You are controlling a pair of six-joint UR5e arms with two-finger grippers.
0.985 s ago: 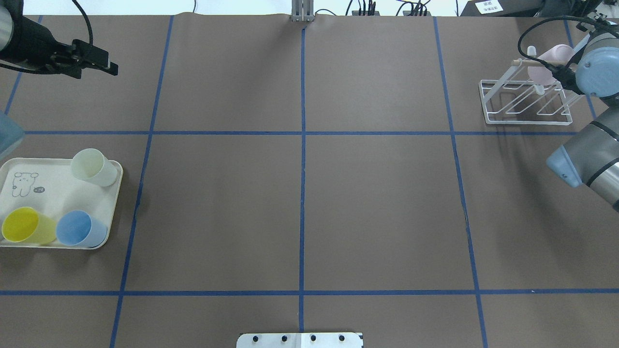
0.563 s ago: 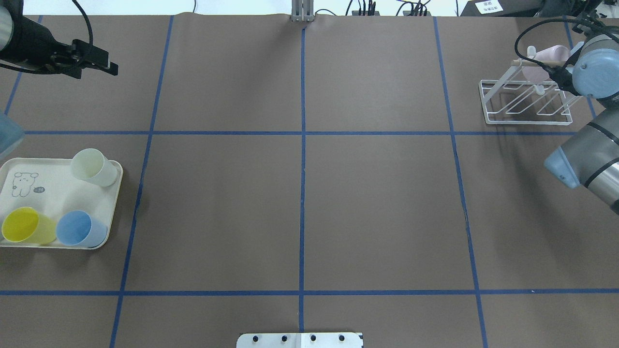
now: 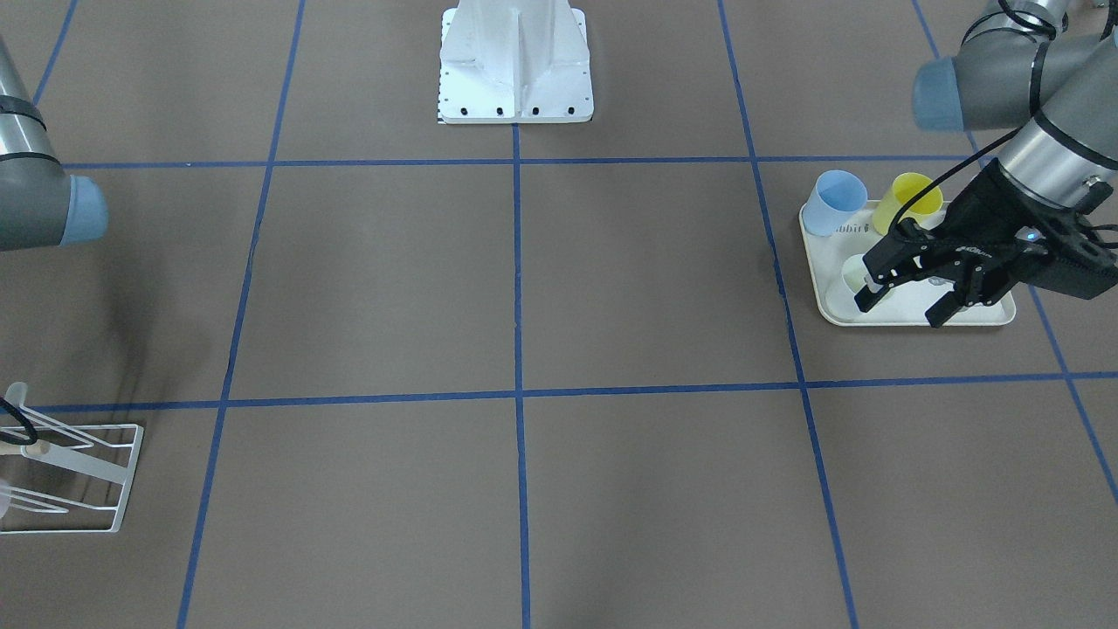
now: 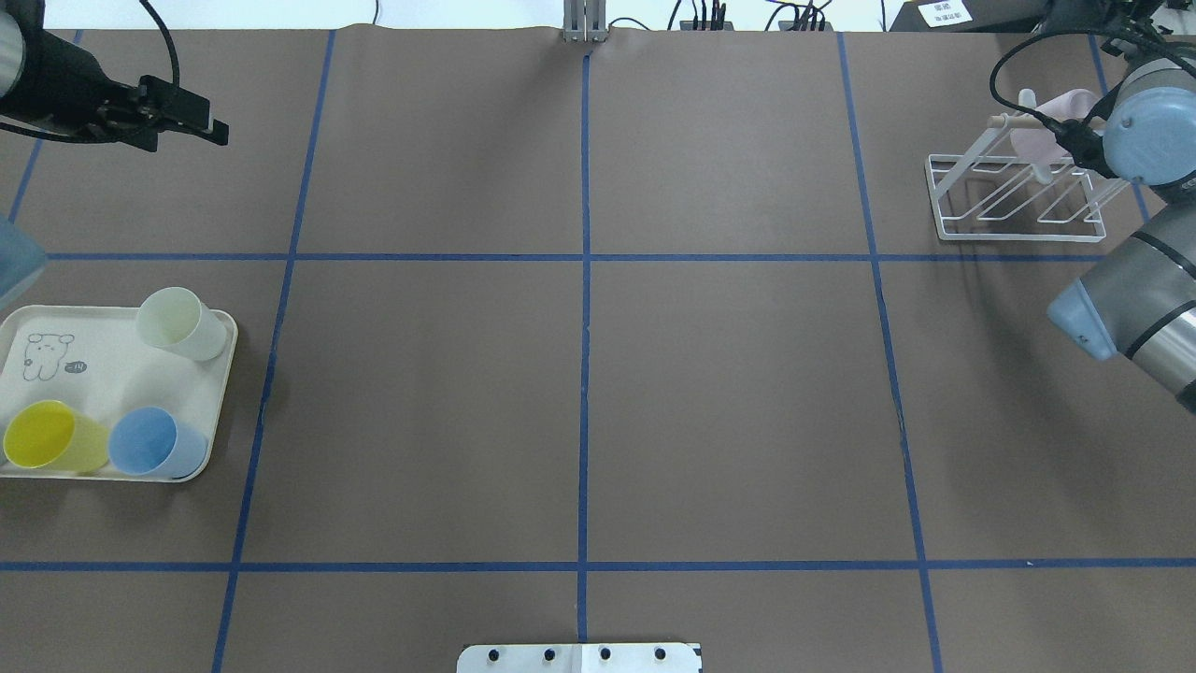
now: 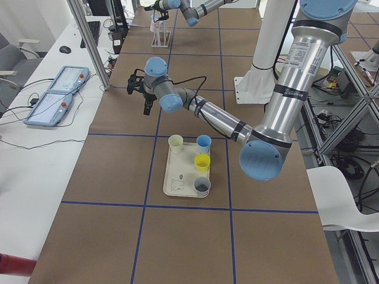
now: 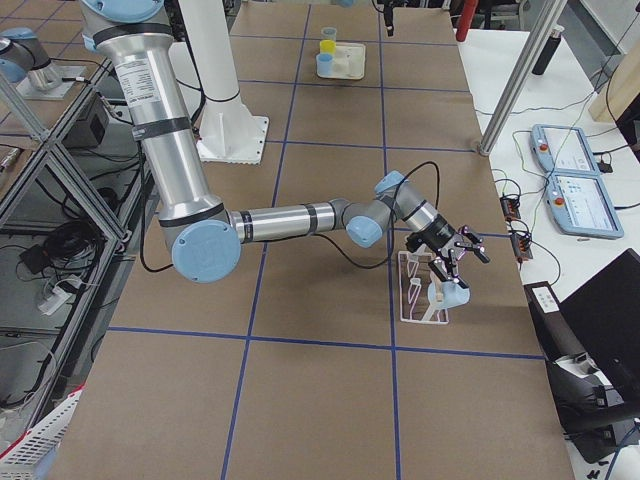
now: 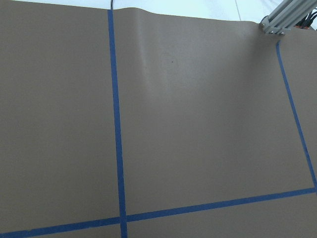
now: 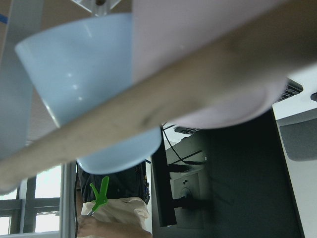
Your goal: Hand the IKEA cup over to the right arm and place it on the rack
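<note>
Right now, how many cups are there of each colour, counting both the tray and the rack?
Blue: 2, blue cup on the tray, light blue cup at the rack
Yellow: 1, yellow cup
Pale green: 1, pale green cup
Grey: 1, grey cup
Pink: 1, pink cup
Total: 6 cups

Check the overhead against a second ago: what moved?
The right arm crept slightly toward the view's left over the rack. The pink cup at the dowel seems to have shifted slightly with it; whether it was let go can't be told. The left gripper, the tray and its cups stayed put.
</note>
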